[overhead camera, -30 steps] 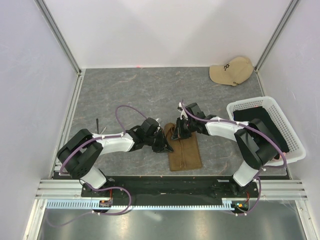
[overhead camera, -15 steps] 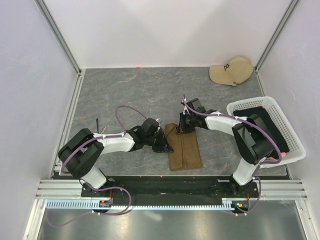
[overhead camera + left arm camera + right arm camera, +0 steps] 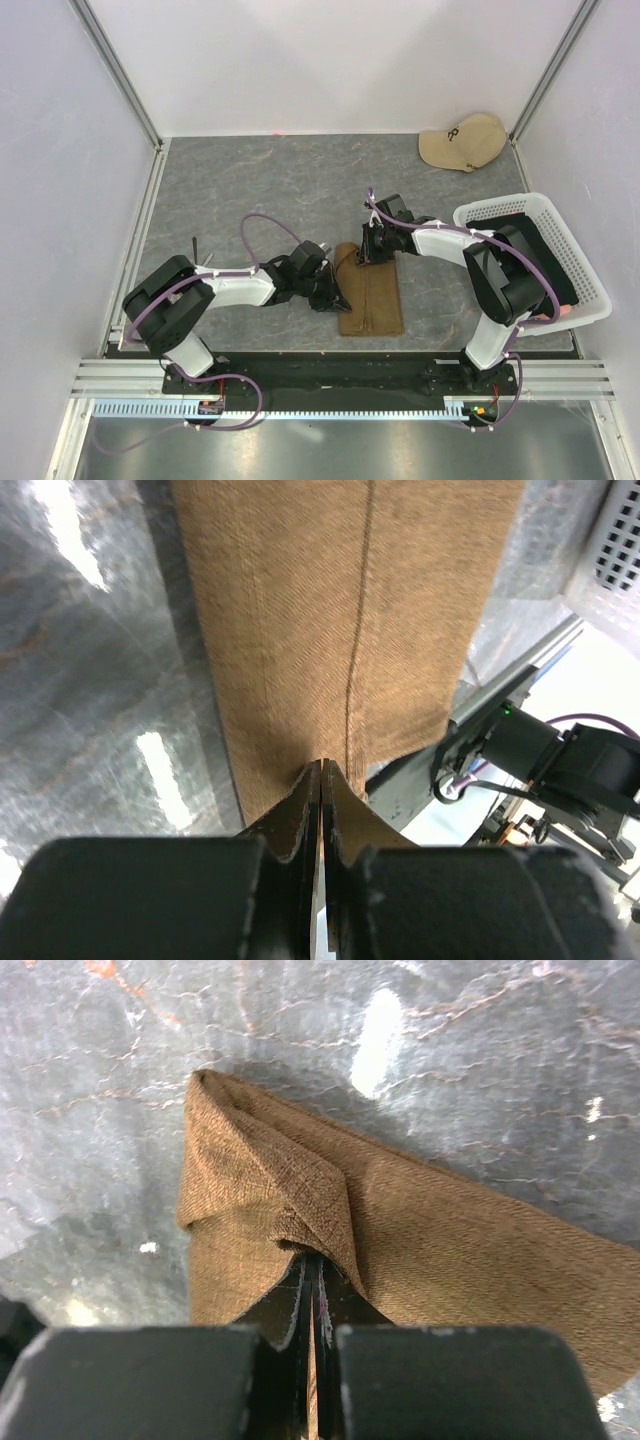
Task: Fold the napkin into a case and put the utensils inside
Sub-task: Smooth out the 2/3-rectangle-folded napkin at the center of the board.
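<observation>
From above, my right gripper (image 3: 372,252) has slid inward along the far end of the napkin (image 3: 372,300) and my left gripper (image 3: 338,298) has barely moved at its left edge, so I judge the fold is still being tightened. On the left wrist view, the jaws are pinched shut on the cloth's edge, with the arm stretched low over the surface (image 3: 250,190). On the right wrist view, the jaws are clamped on a raised fold, with the wrist pitched down.

Bright even overhead light is glaring in white patches off the table (image 3: 100,680) in both wrist views, napkin (image 3: 300,600) weave showing crisp, near foreground blurring, top view showing soft shadows.
</observation>
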Controlling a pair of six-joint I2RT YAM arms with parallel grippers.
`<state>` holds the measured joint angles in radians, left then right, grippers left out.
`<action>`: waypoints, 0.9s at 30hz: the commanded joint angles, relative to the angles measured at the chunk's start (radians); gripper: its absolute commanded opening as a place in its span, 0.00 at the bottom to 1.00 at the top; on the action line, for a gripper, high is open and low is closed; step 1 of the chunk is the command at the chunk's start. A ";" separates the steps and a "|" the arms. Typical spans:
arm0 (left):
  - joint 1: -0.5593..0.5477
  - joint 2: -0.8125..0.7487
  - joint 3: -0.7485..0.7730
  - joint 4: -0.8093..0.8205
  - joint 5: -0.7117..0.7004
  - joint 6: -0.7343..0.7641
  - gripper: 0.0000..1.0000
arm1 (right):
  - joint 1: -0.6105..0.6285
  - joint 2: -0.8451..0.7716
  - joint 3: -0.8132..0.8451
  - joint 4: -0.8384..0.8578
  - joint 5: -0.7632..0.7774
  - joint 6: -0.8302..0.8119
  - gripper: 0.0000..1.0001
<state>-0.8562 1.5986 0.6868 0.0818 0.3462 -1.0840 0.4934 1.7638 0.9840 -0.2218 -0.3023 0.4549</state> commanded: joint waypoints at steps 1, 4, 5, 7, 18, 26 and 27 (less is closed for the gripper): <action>-0.007 0.041 0.037 0.022 0.004 -0.031 0.06 | -0.001 -0.046 0.024 0.007 -0.050 0.014 0.00; -0.012 0.047 0.040 0.027 -0.001 -0.037 0.06 | 0.017 -0.075 0.012 0.012 -0.051 0.033 0.00; -0.012 0.047 0.040 0.027 -0.006 -0.037 0.06 | 0.023 -0.087 0.012 0.012 -0.047 0.037 0.00; -0.012 0.046 0.040 0.029 -0.009 -0.039 0.06 | 0.036 -0.096 0.010 0.010 -0.035 0.042 0.00; -0.020 0.032 0.040 0.024 -0.010 -0.044 0.06 | 0.031 -0.004 0.088 -0.014 0.041 -0.002 0.00; -0.029 0.047 0.033 0.021 -0.026 -0.040 0.06 | -0.029 0.045 0.116 -0.036 0.094 -0.070 0.00; -0.027 0.041 0.037 0.012 -0.035 -0.034 0.06 | -0.030 0.042 0.116 -0.036 0.100 -0.073 0.00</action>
<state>-0.8742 1.6428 0.6949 0.0849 0.3412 -1.1053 0.4908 1.8000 1.0626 -0.2539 -0.2546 0.4309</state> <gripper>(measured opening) 0.062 0.007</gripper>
